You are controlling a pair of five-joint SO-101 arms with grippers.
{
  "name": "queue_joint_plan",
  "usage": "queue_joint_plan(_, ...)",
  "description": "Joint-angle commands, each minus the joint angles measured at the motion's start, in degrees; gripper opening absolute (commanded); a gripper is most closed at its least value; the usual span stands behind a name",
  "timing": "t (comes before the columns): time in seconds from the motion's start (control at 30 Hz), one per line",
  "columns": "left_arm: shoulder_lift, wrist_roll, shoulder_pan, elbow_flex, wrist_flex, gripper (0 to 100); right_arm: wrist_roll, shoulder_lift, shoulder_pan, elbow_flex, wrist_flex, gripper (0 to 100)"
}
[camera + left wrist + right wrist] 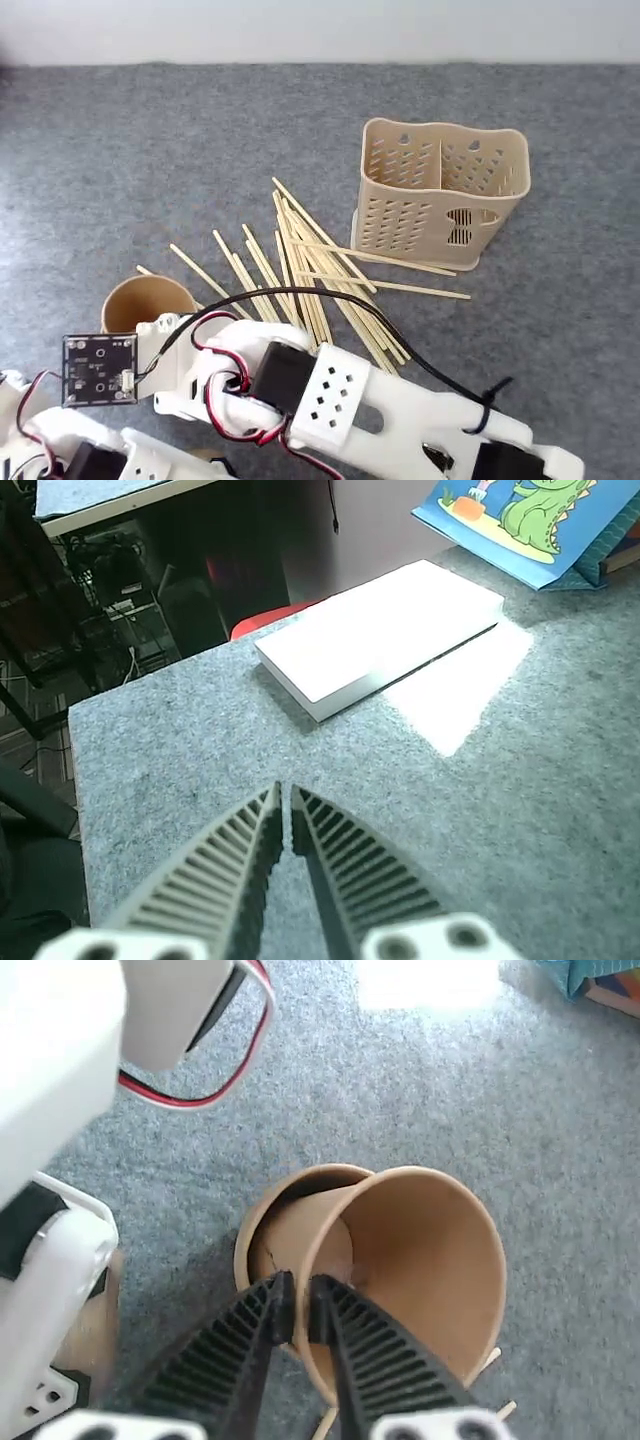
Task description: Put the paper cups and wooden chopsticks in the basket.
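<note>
right gripper (pixel 297 1305) sits nearest, ribbed black fingers pinched narrow on the rim of a tilted brown paper cup (pixel 420 1260), which leans against a second cup (pixel 285 1225). perforated beige plastic basket (pixel 400 225) stands well apart w/ thin wooden chopsticks (pixel 330 285) fanned diagonally between. left gripper (pixel 283 815) closed, empty, over grey felt (pixel 500 780).

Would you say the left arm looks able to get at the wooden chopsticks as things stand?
Probably not easily. The right arm lies across between the left arm and the wooden chopsticks, and the left gripper faces a white box instead.
</note>
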Motion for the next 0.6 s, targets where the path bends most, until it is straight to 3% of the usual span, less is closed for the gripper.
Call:
queue_joint_plan(0.0,-0.7,0.35,-0.44,-0.13,-0.97,2,0.53,-0.22,2.68,-3.08,-0.04,18.8)
queue_joint_plan(0.1,-0.7,0.35,-0.35,-0.04,-0.88,2,0.44,-0.22,3.21,-4.75,0.48,24.6)
queue_joint_plan(0.33,-0.7,0.35,-0.35,0.04,-0.79,2,0.44,-0.31,3.12,-13.01,4.44,20.9)
queue_joint_plan(0.57,-0.7,0.35,-0.35,0.04,1.49,2,0.35,0.4,5.85,-13.36,6.29,0.2)
